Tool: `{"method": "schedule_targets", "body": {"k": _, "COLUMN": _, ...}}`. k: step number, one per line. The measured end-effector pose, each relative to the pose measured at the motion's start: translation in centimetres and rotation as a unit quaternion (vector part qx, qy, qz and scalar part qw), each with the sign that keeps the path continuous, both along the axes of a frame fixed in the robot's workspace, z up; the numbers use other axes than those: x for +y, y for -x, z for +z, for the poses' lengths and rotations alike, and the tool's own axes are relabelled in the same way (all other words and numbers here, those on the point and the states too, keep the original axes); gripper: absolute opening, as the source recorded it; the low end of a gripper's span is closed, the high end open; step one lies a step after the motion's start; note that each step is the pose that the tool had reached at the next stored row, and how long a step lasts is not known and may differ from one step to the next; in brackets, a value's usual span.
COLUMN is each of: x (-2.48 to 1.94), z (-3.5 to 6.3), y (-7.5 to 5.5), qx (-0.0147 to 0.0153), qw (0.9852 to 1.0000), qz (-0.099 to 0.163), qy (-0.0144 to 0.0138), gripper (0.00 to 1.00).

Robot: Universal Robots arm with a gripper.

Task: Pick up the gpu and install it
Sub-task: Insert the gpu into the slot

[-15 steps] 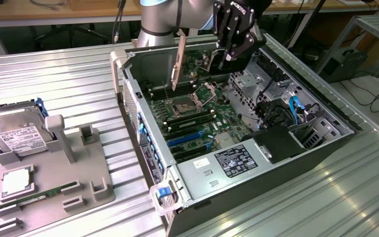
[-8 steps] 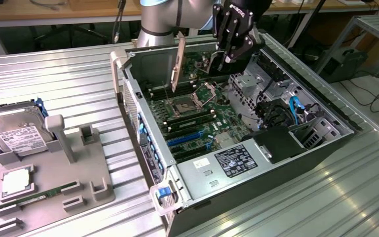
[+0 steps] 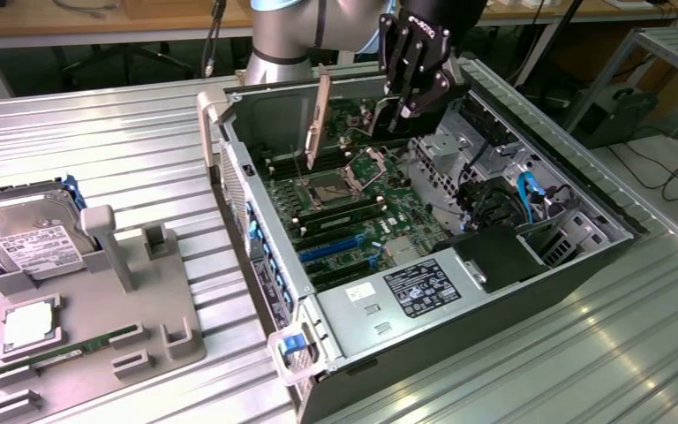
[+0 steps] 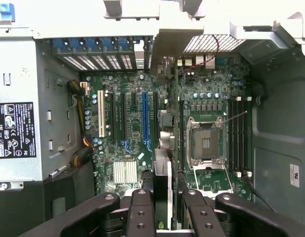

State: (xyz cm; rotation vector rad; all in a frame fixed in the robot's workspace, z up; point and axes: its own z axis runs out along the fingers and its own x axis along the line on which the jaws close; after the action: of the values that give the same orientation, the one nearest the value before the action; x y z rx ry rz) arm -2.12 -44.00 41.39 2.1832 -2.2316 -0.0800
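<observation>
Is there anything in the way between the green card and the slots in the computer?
Nothing visible blocks it. The gripper holds the gpu edge-on above the open case, and the motherboard slots under it look bare. The CPU socket sits off to one side, clear of the card.

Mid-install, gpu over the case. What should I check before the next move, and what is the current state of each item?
1. gpu clamped between the fingers: ok.
2. gpu hanging above the open case, not yet seated: ok.
3. Bracket pointing toward the case's rear slot openings: ok.
4. Expansion slots free of other cards, including the blue slot and the white slot: ok.
5. Card edge lined up with the intended slot: cannot tell.
</observation>
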Motion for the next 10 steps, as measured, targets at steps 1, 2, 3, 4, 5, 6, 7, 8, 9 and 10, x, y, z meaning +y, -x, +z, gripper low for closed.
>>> {"method": "schedule_targets", "body": {"k": 1, "x": 0.00, "z": -0.05, "y": 0.00, "qx": 0.0000, "qw": 1.0000, "qz": 0.000, "qy": 0.0000, "gripper": 0.27}}
{"method": "schedule_targets", "body": {"k": 2, "x": 0.00, "z": -0.33, "y": 0.00, "qx": 0.0000, "qw": 1.0000, "qz": 0.000, "qy": 0.0000, "gripper": 0.27}}
{"method": "schedule_targets", "body": {"k": 3, "x": 0.00, "z": -0.39, "y": 0.00, "qx": 0.0000, "qw": 1.0000, "qz": 0.000, "qy": 0.0000, "gripper": 0.27}}
{"method": "schedule_targets", "body": {"k": 4, "x": 0.00, "z": -0.44, "y": 0.00, "qx": 0.0000, "qw": 1.0000, "qz": 0.000, "qy": 0.0000, "gripper": 0.27}}
{"method": "schedule_targets", "body": {"k": 5, "x": 0.00, "z": -0.48, "y": 0.00, "qx": 0.0000, "qw": 1.0000, "qz": 0.000, "qy": 0.0000, "gripper": 0.27}}
{"method": "schedule_targets", "body": {"k": 6, "x": 0.00, "z": -0.53, "y": 0.00, "qx": 0.0000, "qw": 1.0000, "qz": 0.000, "qy": 0.0000, "gripper": 0.27}}
{"method": "schedule_targets", "body": {"k": 7, "x": 0.00, "z": -0.57, "y": 0.00, "qx": 0.0000, "qw": 1.0000, "qz": 0.000, "qy": 0.0000, "gripper": 0.27}}
{"method": "schedule_targets", "body": {"k": 8, "x": 0.00, "z": -0.66, "y": 0.00, "qx": 0.0000, "qw": 1.0000, "qz": 0.000, "qy": 0.0000, "gripper": 0.27}}
{"method": "schedule_targets", "body": {"k": 9, "x": 0.00, "z": -0.74, "y": 0.00, "qx": 0.0000, "qw": 1.0000, "qz": 0.000, "qy": 0.0000, "gripper": 0.27}}
{"method": "schedule_targets", "body": {"k": 10, "x": 0.00, "z": -0.83, "y": 0.00, "qx": 0.0000, "qw": 1.0000, "qz": 0.000, "qy": 0.0000, "gripper": 0.27}}
